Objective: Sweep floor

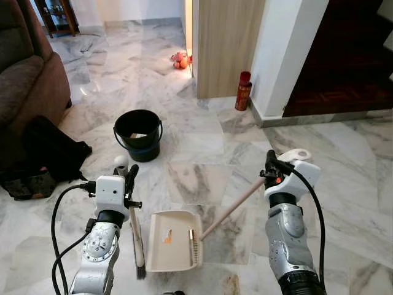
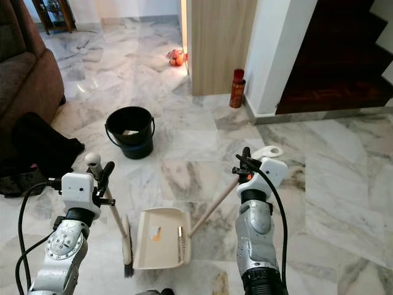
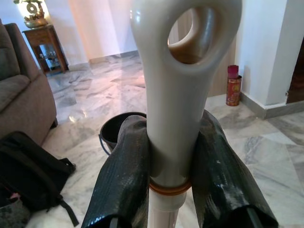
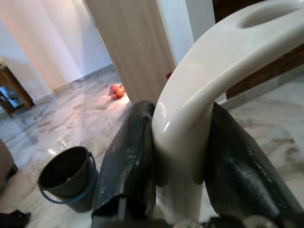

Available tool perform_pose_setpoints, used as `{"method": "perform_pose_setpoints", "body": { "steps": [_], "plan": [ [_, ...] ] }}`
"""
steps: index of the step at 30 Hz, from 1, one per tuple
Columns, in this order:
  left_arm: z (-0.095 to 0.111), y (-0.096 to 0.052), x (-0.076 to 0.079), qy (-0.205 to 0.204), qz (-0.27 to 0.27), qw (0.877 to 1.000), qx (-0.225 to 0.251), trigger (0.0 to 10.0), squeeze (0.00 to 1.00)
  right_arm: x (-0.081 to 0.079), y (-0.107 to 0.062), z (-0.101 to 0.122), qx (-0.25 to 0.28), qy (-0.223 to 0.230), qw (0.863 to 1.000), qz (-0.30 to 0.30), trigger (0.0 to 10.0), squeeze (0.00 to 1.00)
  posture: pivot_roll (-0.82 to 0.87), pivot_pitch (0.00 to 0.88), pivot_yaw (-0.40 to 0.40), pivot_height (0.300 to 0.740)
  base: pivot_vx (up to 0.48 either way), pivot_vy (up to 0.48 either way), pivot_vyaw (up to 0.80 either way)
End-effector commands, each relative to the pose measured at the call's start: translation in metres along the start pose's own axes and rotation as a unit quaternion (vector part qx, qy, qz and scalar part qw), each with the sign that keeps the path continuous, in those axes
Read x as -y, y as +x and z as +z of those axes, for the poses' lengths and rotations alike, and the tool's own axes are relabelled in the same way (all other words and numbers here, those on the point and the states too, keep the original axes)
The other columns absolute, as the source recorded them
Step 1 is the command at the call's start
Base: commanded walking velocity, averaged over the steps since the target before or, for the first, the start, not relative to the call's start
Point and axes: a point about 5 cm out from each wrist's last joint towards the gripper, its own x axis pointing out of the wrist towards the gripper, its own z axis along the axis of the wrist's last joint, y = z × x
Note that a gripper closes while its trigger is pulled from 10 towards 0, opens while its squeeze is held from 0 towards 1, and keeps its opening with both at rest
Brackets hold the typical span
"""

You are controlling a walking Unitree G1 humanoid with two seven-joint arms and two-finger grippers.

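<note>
Left gripper (image 1: 129,177) fingers clamped on broom handle (image 3: 183,95); brush head (image 1: 139,252) on marble floor (image 1: 202,147), touching dustpan (image 1: 174,241) edge. Right gripper (image 1: 270,165) fingers clamped on dustpan handle (image 4: 199,95). Black bucket (image 1: 138,134) ahead.

Cream dustpan (image 1: 174,247) and black bucket (image 1: 138,134) on grey-veined white marble floor (image 1: 202,147), beside a brown sofa (image 1: 24,80), red can (image 1: 244,91)

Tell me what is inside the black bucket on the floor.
Inside the black bucket a small pale scrap, perhaps paper, lies on the bottom. The near wall hides the part of the bottom closest to the robot, so anything there cannot be seen.
</note>
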Motion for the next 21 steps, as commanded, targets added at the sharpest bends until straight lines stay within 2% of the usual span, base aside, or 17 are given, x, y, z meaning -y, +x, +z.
{"method": "perform_pose_setpoints", "body": {
  "steps": [1,4,9,21],
  "plan": [
    [0.0082,0.0025,-0.0016,0.01,0.002,1.0,0.014,10.0,0.0,-0.0041,0.0024,0.0071,0.017,0.003,1.0,0.006,10.0,0.0,0.15,0.057,0.0,0.74,0.0,0.0,0.8],
    [0.0081,0.0022,-0.0018,0.011,0.003,1.0,0.014,10.0,0.0,-0.0045,0.002,0.007,0.018,0.006,1.0,0.008,10.0,0.0,0.15,0.058,0.0,0.74,0.0,0.0,0.8],
    [0.0073,0.0019,-0.0023,0.013,0.002,1.0,0.011,10.0,0.0,-0.0066,0.0011,0.0048,0.011,0.024,1.0,0.015,10.0,0.0,0.15,0.062,0.002,0.74,0.244,0.0,0.0],
    [0.0064,0.0022,-0.0027,0.013,0.003,1.0,0.007,10.0,0.0,-0.009,0.0004,0.0048,0.01,0.014,0.999,0.028,10.0,0.0,0.15,0.064,0.0,0.74,0.262,0.0,0.0]
  ]
}}
